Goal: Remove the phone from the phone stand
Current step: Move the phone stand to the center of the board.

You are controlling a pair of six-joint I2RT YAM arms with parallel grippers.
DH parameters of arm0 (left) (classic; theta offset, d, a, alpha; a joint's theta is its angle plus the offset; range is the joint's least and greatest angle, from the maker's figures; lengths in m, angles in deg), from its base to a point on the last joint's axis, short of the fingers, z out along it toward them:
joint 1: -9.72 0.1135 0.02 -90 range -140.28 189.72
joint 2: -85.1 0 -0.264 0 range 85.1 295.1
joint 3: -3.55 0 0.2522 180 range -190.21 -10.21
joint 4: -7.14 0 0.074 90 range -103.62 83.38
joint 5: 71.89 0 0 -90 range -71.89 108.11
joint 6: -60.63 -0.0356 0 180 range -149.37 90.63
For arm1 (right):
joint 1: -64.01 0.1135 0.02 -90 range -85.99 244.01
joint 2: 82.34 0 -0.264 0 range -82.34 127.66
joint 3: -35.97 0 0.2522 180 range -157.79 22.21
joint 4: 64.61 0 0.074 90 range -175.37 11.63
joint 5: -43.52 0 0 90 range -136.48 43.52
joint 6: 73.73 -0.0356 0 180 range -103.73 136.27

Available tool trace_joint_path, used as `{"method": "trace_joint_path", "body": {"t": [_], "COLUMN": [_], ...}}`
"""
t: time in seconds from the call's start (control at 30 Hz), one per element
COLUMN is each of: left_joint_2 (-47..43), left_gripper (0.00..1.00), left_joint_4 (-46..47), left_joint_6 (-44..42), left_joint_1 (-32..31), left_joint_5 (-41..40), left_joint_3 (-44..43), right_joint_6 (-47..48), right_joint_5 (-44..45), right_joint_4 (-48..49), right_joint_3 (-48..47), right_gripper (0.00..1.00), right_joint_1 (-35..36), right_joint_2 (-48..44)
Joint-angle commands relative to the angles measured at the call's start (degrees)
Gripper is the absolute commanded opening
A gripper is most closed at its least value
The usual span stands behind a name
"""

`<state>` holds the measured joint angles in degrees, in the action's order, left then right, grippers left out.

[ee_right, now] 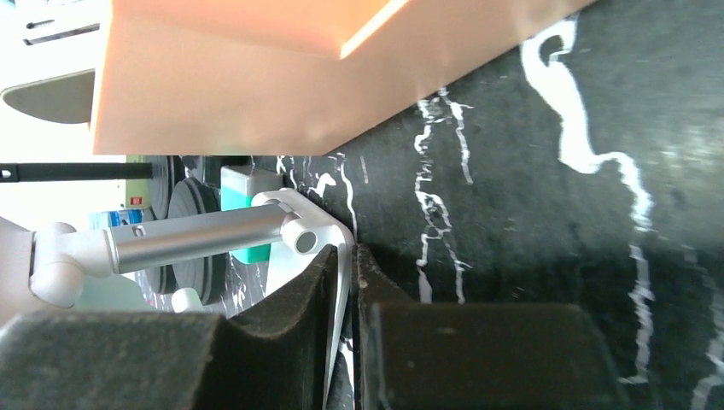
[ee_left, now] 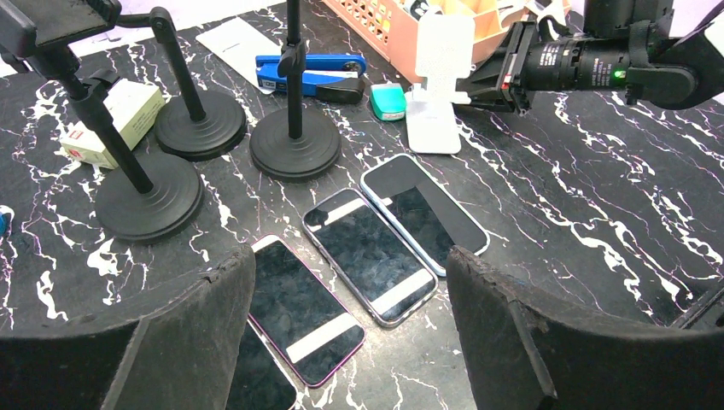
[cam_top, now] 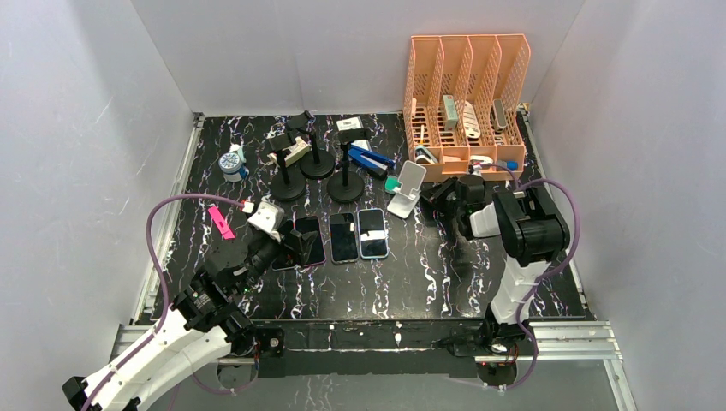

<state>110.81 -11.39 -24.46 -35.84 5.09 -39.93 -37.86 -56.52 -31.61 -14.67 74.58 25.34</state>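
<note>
The white phone stand (cam_top: 407, 188) stood on the black marbled table (cam_top: 411, 287), just in front of the orange file organizer (cam_top: 467, 86), with its backplate tilted. The right gripper (ee_right: 347, 273) was clamped on the stand's thin white plate, one finger against each face.

Four phones lay flat on the table nearer the arms, and which one the task meant could not be told. A blue-rimmed phone (ee_left: 424, 213) lay closest to the stand, with a silver-rimmed phone (ee_left: 369, 254) close beside it. Next came a pink-rimmed phone (ee_left: 306, 312) and a fourth phone (ee_left: 256, 380), partly hidden by a finger.

The left gripper (ee_left: 346, 273) hovered over this row with its jaws spread wide, holding nothing. Behind the phones were three black round-based stands (ee_left: 294, 141), a blue stapler (ee_left: 312, 73) and a small teal object (ee_left: 388, 101).
</note>
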Motion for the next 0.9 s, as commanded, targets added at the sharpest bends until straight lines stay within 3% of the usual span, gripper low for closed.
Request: {"method": "trace_joint_path", "body": {"t": [0.0, 0.5, 0.87], "left_joint_2": [-0.05, -0.02, 0.66], "left_gripper": [0.79, 0.79, 0.79], "left_joint_4": [0.82, 0.91, 0.93], "left_joint_6": [-0.34, -0.42, -0.59], "left_joint_1": [-0.14, -0.14, -0.08], "left_joint_5": [-0.23, -0.43, -0.43], "left_joint_3": [0.18, 0.27, 0.19], "right_joint_6": [1.17, 1.21, 6.71], "right_joint_5": [0.84, 0.47, 3.31], "right_joint_4": [-3.43, -3.78, -8.69], "right_joint_3": [-1.68, -6.82, -6.09], "right_gripper": [0.19, 0.2, 0.23], "right_joint_1": [3.12, 6.13, 6.05], "right_joint_2": [3.17, 7.1, -1.67]}}
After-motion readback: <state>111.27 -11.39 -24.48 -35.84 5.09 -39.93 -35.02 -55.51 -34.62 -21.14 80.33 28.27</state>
